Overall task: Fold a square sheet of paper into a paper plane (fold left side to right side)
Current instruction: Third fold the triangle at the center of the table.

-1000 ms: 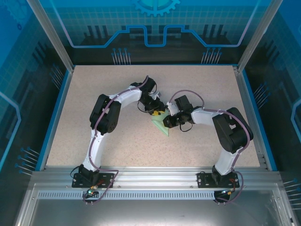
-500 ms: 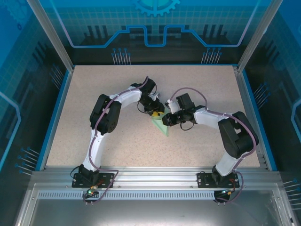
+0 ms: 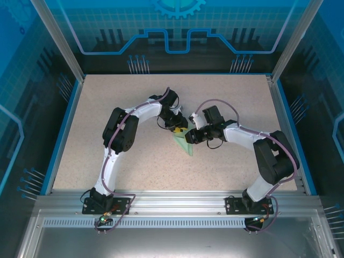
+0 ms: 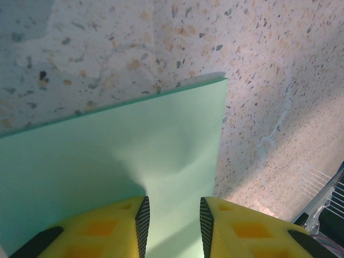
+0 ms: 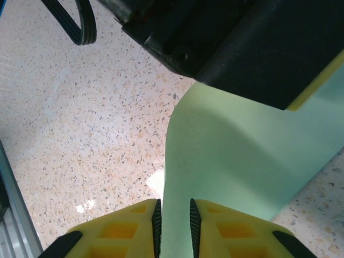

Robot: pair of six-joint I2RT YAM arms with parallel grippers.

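Left gripper (image 4: 173,202): yellow fingers a moderate gap apart, not clamped. Tips sit down on the sheet of paper (image 4: 107,161), and green shows through the gap. Can't tell whether they press it flat or just hover on it.

Right gripper (image 5: 173,204): fingers a narrow slit apart. The sheet's curled edge runs up into the slit. Can't tell whether the pads actually touch it, and no firm pinch is visible.

Paper, left wrist view: pale mint, plain, lying flat. One straight edge runs up to a corner on the table (image 3: 134,161), with a faint dimple near the sheet's middle.

Paper, right wrist view: the near edge bends in a smooth curve, lifted off the speckled surface toward the fingers. The left gripper hangs over the far part of the sheet. A black cable loop (image 5: 80,27) sits top left.

Top view: the paper is a small folded triangle near the table's middle, narrow tip pointing near-right. Left gripper is at its far end, right gripper at its right edge, tips close together.

The left arm (image 3: 115,140) bows out left and reaches in toward centre. The right arm (image 3: 269,156) bows out right and reaches in leftward.

A blue rim (image 3: 64,134) edges the table, and blue panel walls (image 3: 177,32) stand behind.
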